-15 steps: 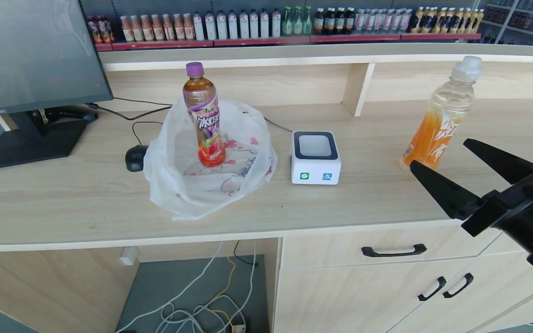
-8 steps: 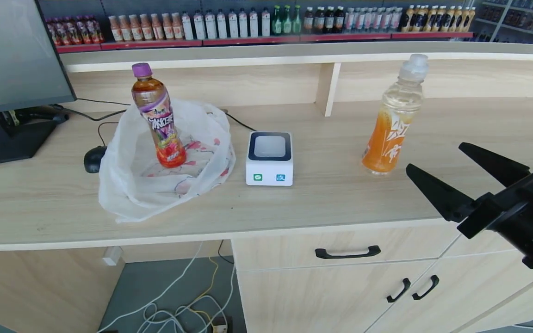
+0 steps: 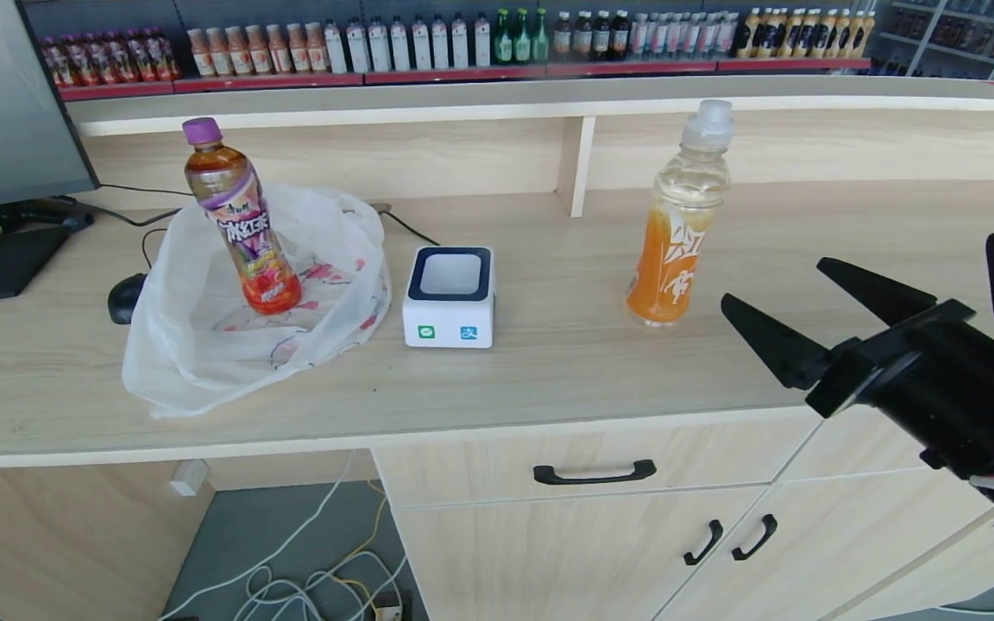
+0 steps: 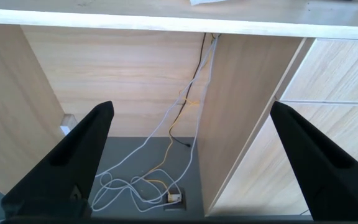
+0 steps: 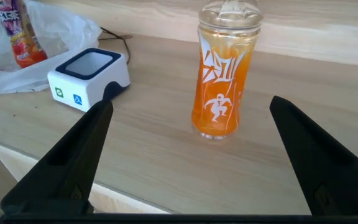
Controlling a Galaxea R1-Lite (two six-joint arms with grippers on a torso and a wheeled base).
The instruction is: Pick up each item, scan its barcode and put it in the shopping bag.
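An orange drink bottle (image 3: 676, 224) (image 5: 224, 74) with a clear cap stands upright on the wooden counter (image 3: 549, 362). My right gripper (image 3: 808, 310) (image 5: 191, 155) is open, just off the bottle's right and level with its middle, nothing between its fingers. The white scanner box (image 3: 449, 297) (image 5: 87, 78) sits mid-counter. Left of it a tea bottle with a purple cap (image 3: 240, 220) (image 5: 17, 31) stands upright inside the open white shopping bag (image 3: 204, 345) (image 5: 61, 34). My left gripper (image 4: 191, 155) is open, level with the counter's front edge, facing the cavity with cables.
A monitor (image 3: 5, 95) on a black stand and a black mouse (image 3: 124, 297) occupy the counter's left end. A raised wooden ledge (image 3: 549, 95) runs behind, with bottle shelves beyond. Drawers with black handles (image 3: 594, 473) lie below the counter. Bare counter lies right of the orange bottle.
The head camera has swung right, so everything slides left in its picture. My right gripper, still open, now sits farther right of the orange bottle.
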